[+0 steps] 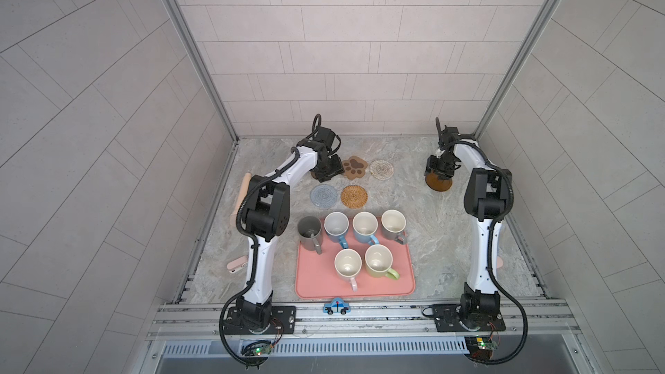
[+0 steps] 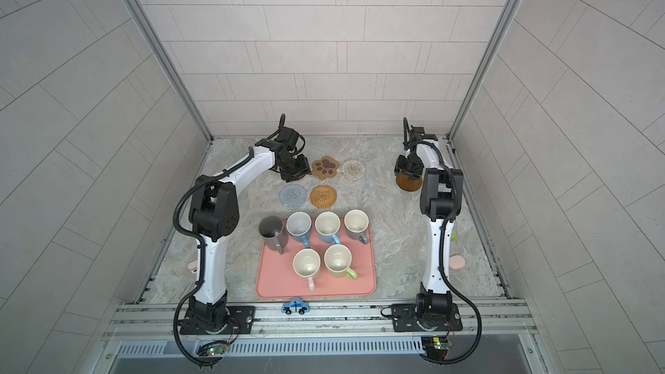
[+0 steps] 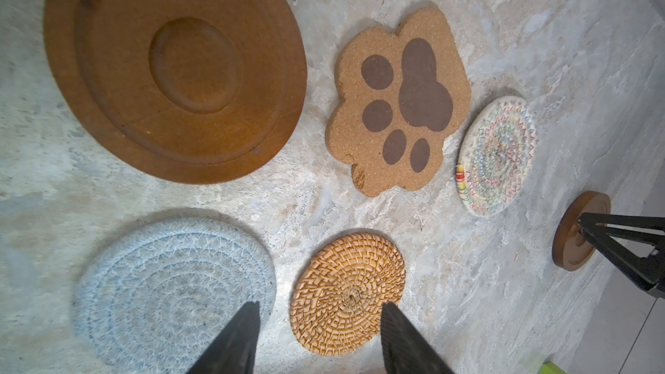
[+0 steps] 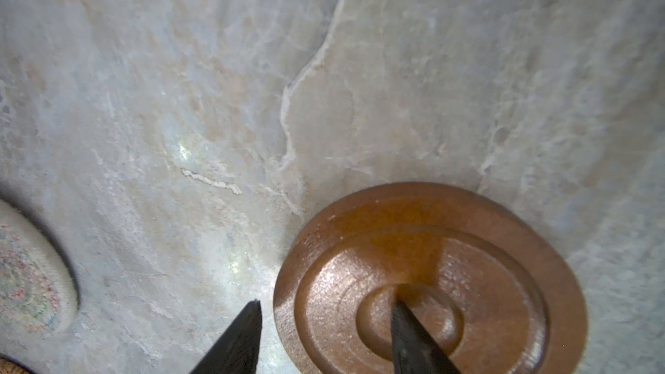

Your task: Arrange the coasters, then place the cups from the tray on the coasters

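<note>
Five coasters lie at the back left: a dark brown disc (image 3: 172, 66), the tan paw-print (image 1: 354, 168), the cream woven round (image 1: 382, 169), the grey-blue woven round (image 1: 324, 196) and the golden rattan round (image 1: 354, 196). My left gripper (image 3: 320, 309) hovers open and empty above them, over the brown disc in both top views. The other brown disc (image 4: 431, 275) lies far right. My right gripper (image 4: 325, 305) is open astride its rim, one finger above the centre recess, one above the table. Several cups (image 1: 365, 226) stand on the pink tray (image 1: 396, 282).
A blue toy car (image 1: 337, 306) sits on the front rail. A beige roller (image 1: 241, 192) and a small pink object (image 1: 237, 265) lie along the left edge. A pink round disc (image 2: 457, 262) lies by the right arm. Walls close in the back and sides.
</note>
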Robot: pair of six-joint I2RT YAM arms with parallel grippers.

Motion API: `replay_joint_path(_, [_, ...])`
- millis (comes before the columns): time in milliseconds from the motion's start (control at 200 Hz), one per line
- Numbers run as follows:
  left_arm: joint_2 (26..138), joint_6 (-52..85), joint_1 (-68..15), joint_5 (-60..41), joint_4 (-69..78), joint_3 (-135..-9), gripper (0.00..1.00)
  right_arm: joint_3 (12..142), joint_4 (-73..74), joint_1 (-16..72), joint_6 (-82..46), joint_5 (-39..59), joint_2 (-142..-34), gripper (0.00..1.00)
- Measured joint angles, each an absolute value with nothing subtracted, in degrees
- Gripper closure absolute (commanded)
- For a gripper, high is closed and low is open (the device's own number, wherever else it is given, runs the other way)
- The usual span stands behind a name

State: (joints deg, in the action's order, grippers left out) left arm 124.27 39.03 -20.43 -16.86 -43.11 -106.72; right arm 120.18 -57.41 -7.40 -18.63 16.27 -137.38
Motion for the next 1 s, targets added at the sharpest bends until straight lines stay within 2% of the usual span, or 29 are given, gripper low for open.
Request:
replay_joint_path(290, [124.3, 39.0, -20.4, -16.9, -43.1, -106.7, 0.39, 120.4, -59.0, -7.0, -16.7, 14.7, -137.6, 0.50])
replay_joint_path(550, [124.3, 39.2, -20.4, -16.9, -43.1, -106.7, 0.39, 121.1, -60.5, -6.0, -15.3, 11.6, -137.6, 0.50])
replay_joint_path(1001, [124.3, 39.2, -20.4, -16.9, -43.1, -106.7, 0.39, 122.2, -61.5, -5.0, -14.3, 10.3, -138.6, 0.43])
